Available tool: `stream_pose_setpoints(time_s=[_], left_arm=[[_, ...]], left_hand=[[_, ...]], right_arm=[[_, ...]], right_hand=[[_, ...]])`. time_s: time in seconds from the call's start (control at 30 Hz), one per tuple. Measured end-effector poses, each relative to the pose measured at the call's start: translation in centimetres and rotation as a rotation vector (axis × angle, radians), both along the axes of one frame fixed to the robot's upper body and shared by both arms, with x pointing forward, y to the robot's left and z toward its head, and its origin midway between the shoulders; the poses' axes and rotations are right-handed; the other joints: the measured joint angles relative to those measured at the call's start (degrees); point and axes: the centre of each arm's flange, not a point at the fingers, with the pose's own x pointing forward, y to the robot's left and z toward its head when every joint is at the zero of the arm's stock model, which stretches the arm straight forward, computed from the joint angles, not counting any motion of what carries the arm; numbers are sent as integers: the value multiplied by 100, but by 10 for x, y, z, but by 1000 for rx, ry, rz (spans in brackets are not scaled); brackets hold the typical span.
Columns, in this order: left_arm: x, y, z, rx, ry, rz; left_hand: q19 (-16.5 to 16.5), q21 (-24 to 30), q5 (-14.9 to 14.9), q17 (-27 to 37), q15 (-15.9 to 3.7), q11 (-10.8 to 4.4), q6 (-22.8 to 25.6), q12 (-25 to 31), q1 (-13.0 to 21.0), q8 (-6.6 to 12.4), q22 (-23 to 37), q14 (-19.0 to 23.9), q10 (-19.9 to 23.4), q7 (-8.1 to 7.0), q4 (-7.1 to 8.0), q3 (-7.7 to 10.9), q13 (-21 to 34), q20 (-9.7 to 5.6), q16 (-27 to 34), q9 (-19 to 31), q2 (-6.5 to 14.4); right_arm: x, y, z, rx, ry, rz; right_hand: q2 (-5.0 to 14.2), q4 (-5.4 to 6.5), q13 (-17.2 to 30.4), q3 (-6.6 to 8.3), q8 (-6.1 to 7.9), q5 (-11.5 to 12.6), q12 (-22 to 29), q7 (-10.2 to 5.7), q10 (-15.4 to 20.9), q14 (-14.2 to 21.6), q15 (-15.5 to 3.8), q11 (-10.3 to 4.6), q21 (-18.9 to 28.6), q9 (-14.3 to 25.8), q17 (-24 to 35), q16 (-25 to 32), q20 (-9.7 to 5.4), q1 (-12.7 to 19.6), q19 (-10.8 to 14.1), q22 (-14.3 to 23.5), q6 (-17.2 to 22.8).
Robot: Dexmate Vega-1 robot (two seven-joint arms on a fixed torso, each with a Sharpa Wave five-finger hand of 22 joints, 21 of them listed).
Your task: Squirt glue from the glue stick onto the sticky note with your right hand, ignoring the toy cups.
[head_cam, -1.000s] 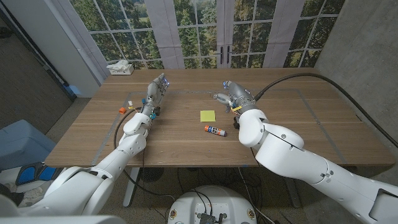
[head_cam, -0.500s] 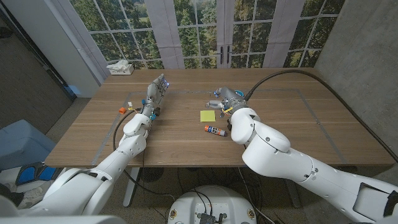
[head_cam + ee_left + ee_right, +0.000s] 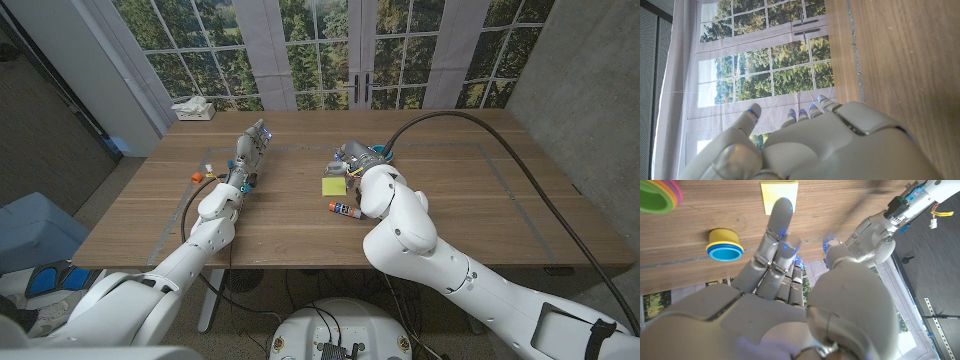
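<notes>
A yellow sticky note (image 3: 333, 186) lies mid-table, also seen as the sticky note (image 3: 779, 194) in the right wrist view. The glue stick (image 3: 345, 208), white with an orange cap, lies on its side just nearer than the note. My right hand (image 3: 352, 160) hovers at the note's far edge with its fingers (image 3: 777, 230) stretched out and nothing in them. My left hand (image 3: 250, 150) stands upright at the table's left, fingers apart and empty; its fingers (image 3: 805, 112) point toward the windows. A yellow-and-blue toy cup (image 3: 724, 245) and a green-rimmed stack of cups (image 3: 657, 194) sit near the note.
A tissue box (image 3: 193, 110) stands at the far left corner. Small orange and white bits (image 3: 200, 173) lie left of my left arm. My left forearm (image 3: 880, 227) shows in the right wrist view. Bare wood (image 3: 470, 190) stretches to the right.
My right arm has swung leftward, carrying its hand from right of the note to the note's far edge. The left hand, note and glue stick have stayed put.
</notes>
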Motion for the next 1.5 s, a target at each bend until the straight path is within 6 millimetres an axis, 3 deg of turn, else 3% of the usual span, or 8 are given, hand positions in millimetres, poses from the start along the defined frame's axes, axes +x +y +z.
stream_pose_setpoints(time_s=[0.13, 0.43, 0.63, 0.7, 0.73, 0.9, 1.17, 1.5], left_arm=[[-1, 1, -1, 1, 1, 1], [-1, 2, -1, 7, 2, -6], [-2, 2, -1, 12, 1, -10], [-2, 3, -1, 13, -1, -11], [-3, 3, -1, 14, -1, -12], [-4, 3, -1, 18, -2, -14], [-5, 3, -1, 23, -2, -17], [-7, 3, -3, 28, 0, -17]], left_hand=[[0, 0, 0, 0, 0, 0, 0, 0, 0, 0, 0, 0, 0, 0, 0, 0, 0, 0, 0, 0, 0], [0, 0, 0, 0, 0, 0, 0, 0, 0, 0, 0, 0, 0, 0, 0, 0, 0, 0, 0, 0, 0], [0, 0, 0, 0, 0, 0, 0, 0, 0, 0, 0, 0, 0, 0, 0, 0, 0, 0, 0, 0, 0], [0, 0, 0, 0, 0, 0, 0, 0, 0, 0, 0, 0, 0, 0, 0, 0, 0, 0, 0, 0, 0], [0, 0, 0, 0, 0, 0, 0, 0, 0, 0, 0, 0, 0, 0, 0, 0, 0, 0, 0, 0, 0], [0, 0, 0, 0, 0, 0, 0, 0, 0, 0, 0, 0, 0, 0, 0, 0, 0, 0, 0, 0, 0], [0, 0, 0, 0, 0, 0, 0, 0, 0, 0, 0, 0, 0, 0, 0, 0, 0, 0, 0, 0, 0], [0, 0, 0, 0, 0, 0, 0, 0, 0, 0, 0, 0, 0, 0, 0, 0, 0, 0, 0, 0, 0]], right_arm=[[-4, 7, 0, -35, 18, 26], [-11, 10, -13, -97, 16, -38], [-15, 4, -18, -144, -61, -170], [-20, 1, -8, -175, -133, -222], [-18, 1, -16, -173, -114, -237], [-20, 0, -22, -202, -131, -292], [-21, 3, -29, -232, -136, -323], [-19, 8, -36, -248, -131, -329]], right_hand=[[-70, -24, 27, -30, 0, 0, 0, -50, 52, 0, 0, -52, 63, 4, 6, 37, 0, 70, -3, 74, 50], [-286, 40, 126, -155, 60, 45, 63, -120, 287, -101, 26, -143, 212, 30, 6, 156, 11, 286, -137, 150, 307], [-287, 65, 159, -189, 64, 78, 63, -174, 275, -117, 10, -197, 234, 30, 5, 244, -20, 287, -169, 120, 314], [-287, 46, 167, -207, 64, 90, 63, -174, 275, -117, 10, -197, 256, 30, 5, 244, -20, 287, -169, 108, 314], [-287, 46, 183, -207, 64, 90, 63, -174, 275, -117, 10, -197, 256, 30, 5, 244, -20, 287, -169, 96, 314], [-288, 70, 186, -231, 64, 90, 63, -194, 287, -117, 10, -209, 256, 57, 5, 276, 21, 288, -209, 70, 334], [-374, 86, 234, -246, 63, 90, 63, -226, 347, -189, 1, -225, 300, 56, 5, 333, 21, 376, -209, 41, 366], [-239, 104, 265, -264, 63, 90, 63, -192, 430, -188, 0, -225, 345, 56, 5, 404, 21, 467, -209, -12, 460]])
